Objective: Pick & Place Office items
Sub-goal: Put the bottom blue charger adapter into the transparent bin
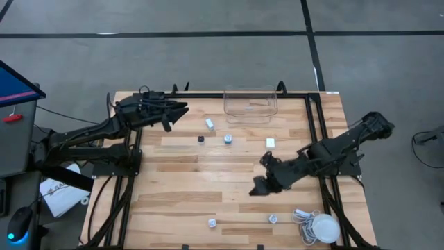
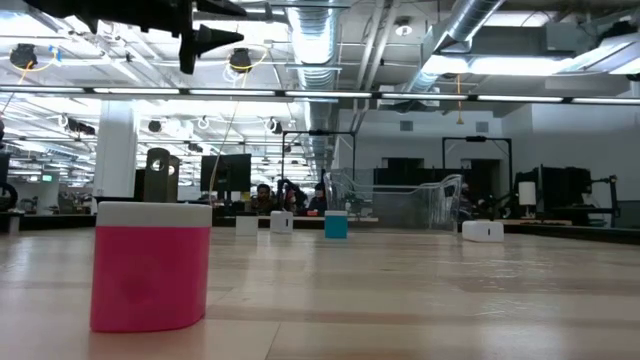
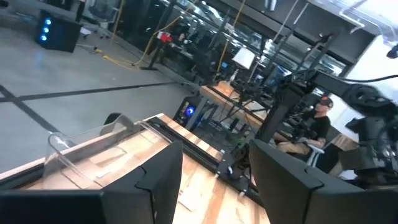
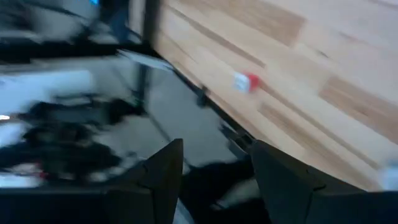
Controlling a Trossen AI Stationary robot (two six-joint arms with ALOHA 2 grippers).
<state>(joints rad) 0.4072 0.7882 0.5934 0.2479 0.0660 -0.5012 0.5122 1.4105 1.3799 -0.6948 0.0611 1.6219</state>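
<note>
Closest to the low camera, a pink block with a white top (image 2: 150,265) is sitting on the wooden table (image 1: 187,173). Farther back, a blue block (image 2: 336,224) and white blocks (image 2: 483,231) are standing in a loose row. From above, the right gripper (image 1: 266,173) is hanging over mid-table with its jaws spread and nothing between them; the nearest piece, a small white block (image 1: 270,142), is lying well off toward the near edge. The left gripper (image 1: 175,110) is waiting at the far left corner, jaws parted and empty (the clear bin (image 1: 250,104) is sitting to its right). More pieces (image 1: 212,223) are resting along the near edge.
</note>
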